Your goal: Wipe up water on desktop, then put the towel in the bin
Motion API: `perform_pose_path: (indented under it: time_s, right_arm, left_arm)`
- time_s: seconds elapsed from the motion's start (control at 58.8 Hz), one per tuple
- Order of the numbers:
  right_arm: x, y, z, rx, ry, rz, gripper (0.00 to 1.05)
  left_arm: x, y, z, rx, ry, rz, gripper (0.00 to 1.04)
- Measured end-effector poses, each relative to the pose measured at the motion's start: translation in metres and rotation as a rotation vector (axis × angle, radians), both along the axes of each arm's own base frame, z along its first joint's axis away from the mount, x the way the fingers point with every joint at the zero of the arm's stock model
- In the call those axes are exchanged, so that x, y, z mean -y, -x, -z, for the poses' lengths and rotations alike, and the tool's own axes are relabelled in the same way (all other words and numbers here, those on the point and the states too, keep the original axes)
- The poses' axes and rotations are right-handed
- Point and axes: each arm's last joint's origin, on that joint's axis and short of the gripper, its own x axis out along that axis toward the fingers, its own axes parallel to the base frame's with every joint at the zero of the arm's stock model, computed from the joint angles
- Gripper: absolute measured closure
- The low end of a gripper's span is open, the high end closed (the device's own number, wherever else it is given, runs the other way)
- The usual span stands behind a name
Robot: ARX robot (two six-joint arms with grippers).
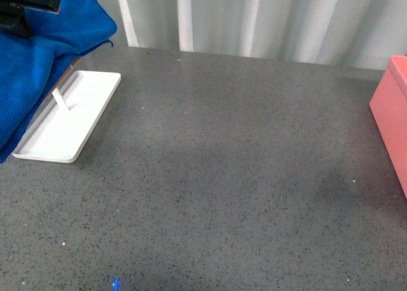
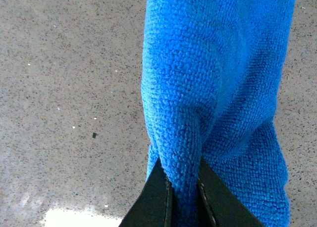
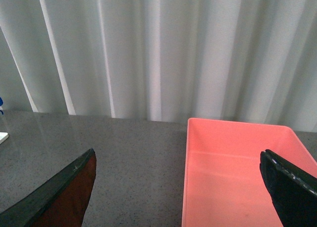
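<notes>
Left claw (image 2: 183, 190) clamped on the blue towel (image 1: 38, 68), upper left of frame, right claw (image 3: 176, 187) apart facing the pink bin (image 1: 391, 113); towel probably best lowered flat so fabric, not claw, sweeps the table (image 1: 222, 176)

Backdrop: pale grey-white curtain (image 1: 254, 18) hanging in vertical pleats, spanning the whole width behind the far edge of the bench (image 1: 222, 176). Some folds read bright white and the ones between them darker grey, so light on it is uneven but soft. Bench: broad dark grey stone-like top with fine black and white speckles. It's mostly matte, with a slight sheen near the far edge in the right wrist view, where the curtain reflects faintly. Lighting diffuse, shadows soft-edged. One broad darker patch lies across the bench's middle, toward the right.
</notes>
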Motion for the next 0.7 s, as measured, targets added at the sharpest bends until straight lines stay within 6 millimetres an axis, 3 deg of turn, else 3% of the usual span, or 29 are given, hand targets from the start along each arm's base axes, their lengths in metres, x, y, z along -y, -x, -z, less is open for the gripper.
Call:
perform_pose_path:
  time_s: [0.102, 0.238, 0.323, 0.442, 0.578, 0.698]
  right_arm:
    - [0.0, 0.0, 0.0, 0.0, 0.0, 0.0, 0.07]
    - [0.0, 0.0, 0.0, 0.0, 0.0, 0.0, 0.07]
    - [0.0, 0.0, 0.0, 0.0, 0.0, 0.0, 0.07]
    - [0.0, 0.0, 0.0, 0.0, 0.0, 0.0, 0.07]
    - [0.0, 0.0, 0.0, 0.0, 0.0, 0.0, 0.07]
    - [0.0, 0.0, 0.0, 0.0, 0.0, 0.0, 0.07]
  left_arm:
    - [0.0, 0.0, -0.022, 0.041, -0.012, 0.006, 1.0]
    - [0.01, 0.004, -0.073, 0.163, 0.006, 0.031, 1.0]
    - [0.028, 0.013, -0.102, 0.24, 0.044, 0.067, 1.0]
    - [0.073, 0.035, -0.135, 0.315, 0.183, 0.16, 1.0]
    - [0.124, 0.055, -0.146, 0.353, 0.374, 0.231, 1.0]
    - [0.169, 0.07, -0.133, 0.333, 0.496, 0.292, 1.0]
